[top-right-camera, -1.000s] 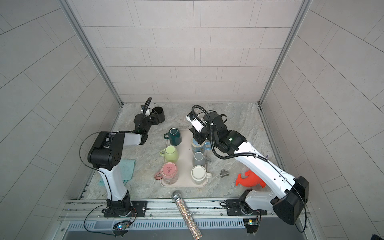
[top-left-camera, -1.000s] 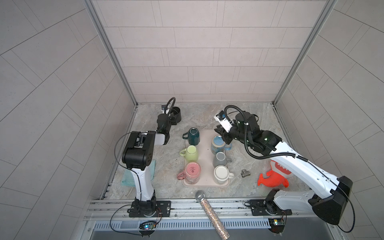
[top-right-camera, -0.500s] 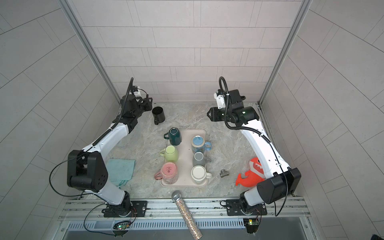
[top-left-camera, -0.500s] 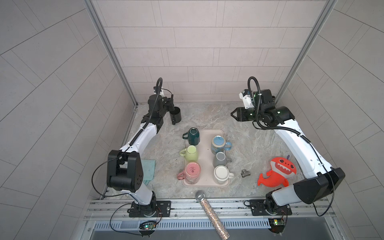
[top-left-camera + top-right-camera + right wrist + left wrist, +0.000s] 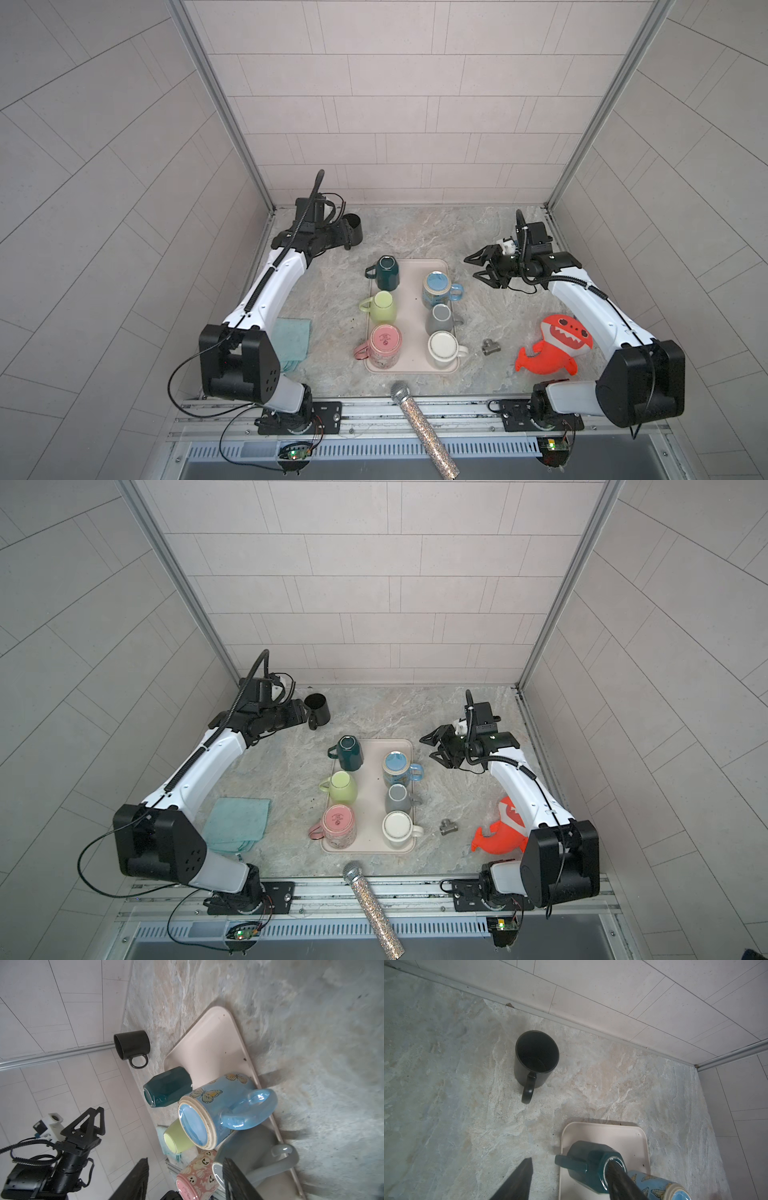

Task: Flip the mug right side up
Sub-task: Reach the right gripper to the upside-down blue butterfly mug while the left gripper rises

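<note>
At the front edge of the marbled desk (image 5: 415, 232) lies a silver glitter microphone (image 5: 422, 428). Mid-desk, a beige plastic tray (image 5: 411, 316) carries six upturned mugs (image 5: 443, 347). Off its far right corner hovers the right gripper (image 5: 471, 267), jaws spread, empty. By the far left corner the black ceramic mug (image 5: 356, 228) stands mouth up; the left gripper (image 5: 308, 721) sits near, jaws parted, clear of it

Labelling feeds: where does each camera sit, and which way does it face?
Both top views: high in front, looking down on tray, left arm, right arm.
Left wrist: on left arm, facing black mug; left gripper shows.
Right wrist: on right arm, facing tray; right gripper, left gripper show.
All share the black mug.
</note>
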Motion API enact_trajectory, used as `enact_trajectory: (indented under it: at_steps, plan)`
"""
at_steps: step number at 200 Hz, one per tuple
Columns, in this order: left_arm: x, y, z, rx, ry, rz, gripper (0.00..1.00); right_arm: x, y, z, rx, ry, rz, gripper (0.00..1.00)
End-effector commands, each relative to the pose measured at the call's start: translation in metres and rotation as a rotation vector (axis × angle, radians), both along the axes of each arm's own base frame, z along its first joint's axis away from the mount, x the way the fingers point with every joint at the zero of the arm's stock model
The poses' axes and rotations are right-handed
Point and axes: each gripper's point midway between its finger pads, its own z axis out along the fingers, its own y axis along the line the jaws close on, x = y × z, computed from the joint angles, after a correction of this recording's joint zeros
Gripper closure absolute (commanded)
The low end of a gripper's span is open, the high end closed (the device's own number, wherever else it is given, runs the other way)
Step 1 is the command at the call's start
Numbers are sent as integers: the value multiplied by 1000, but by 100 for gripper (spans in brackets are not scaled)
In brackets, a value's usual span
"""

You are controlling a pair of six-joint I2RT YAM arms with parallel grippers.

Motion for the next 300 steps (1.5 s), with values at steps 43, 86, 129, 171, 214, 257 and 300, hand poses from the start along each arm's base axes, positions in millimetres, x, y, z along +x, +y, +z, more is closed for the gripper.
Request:
enact_trajectory:
  at_steps: [43,86,129,171,214,257,300]
  plan:
    - [-22,-2,15,-35,-5,-11,29,-15,22,0,197,71,-48,33]
    - [-22,-10,11,-77,8,-39,28,-21,24,-29,232,144,-82,31]
    - [-23,-10,8,-78,15,-38,28,-14,27,-49,274,211,-120,31]
    - [-25,-8,0,-64,35,-35,28,-10,29,-62,289,264,-135,31]
    - [-18,-11,-5,-78,48,-42,27,0,32,-80,309,299,-151,31]
    - [-14,-12,-11,-83,63,-41,27,12,35,-88,343,305,-160,33]
    - [-14,-11,-13,-85,67,-39,27,18,36,-93,352,304,-167,45]
